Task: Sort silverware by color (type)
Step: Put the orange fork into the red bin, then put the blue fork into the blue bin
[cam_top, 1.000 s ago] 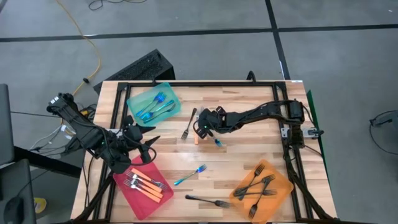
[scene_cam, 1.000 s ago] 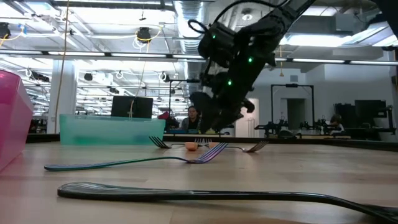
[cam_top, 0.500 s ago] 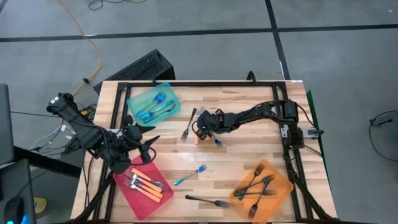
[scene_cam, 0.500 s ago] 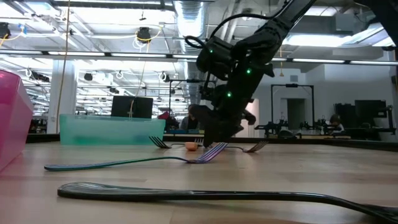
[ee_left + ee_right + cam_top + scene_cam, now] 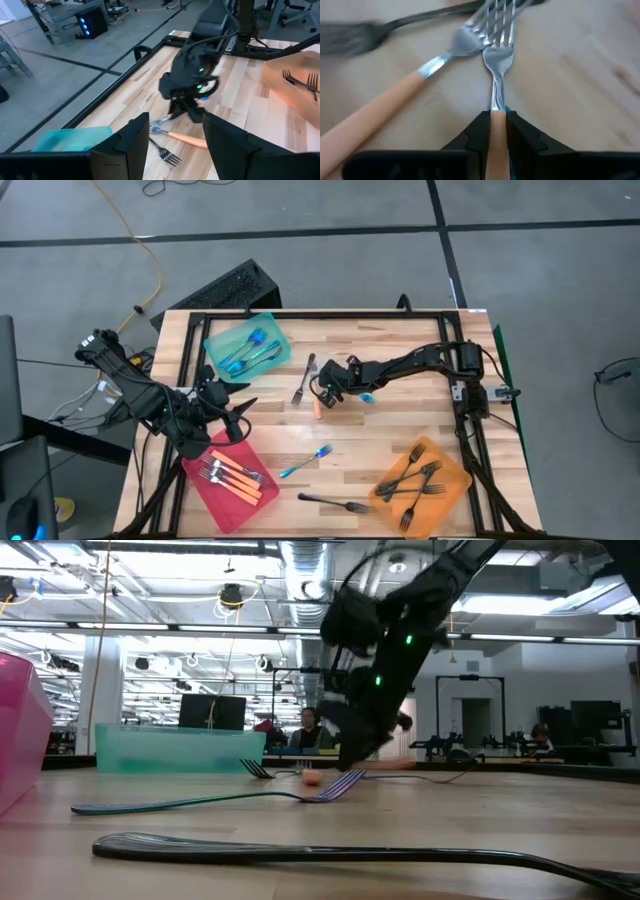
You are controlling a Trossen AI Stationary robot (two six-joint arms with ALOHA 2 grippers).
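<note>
At the desk's (image 5: pixel 400 435) 9 o'clock the left pincer (image 5: pixel 238 416) hangs open and idle. Near the centre, the right pincer (image 5: pixel 328 386) is clamped on the neck of an orange-handled fork (image 5: pixel 498 60), whose tines overlap another orange-handled fork (image 5: pixel 385 100) at its 7 o'clock. The fork looks light, stiff and slick. A hold nearer mid-handle would likely swing less.
</note>
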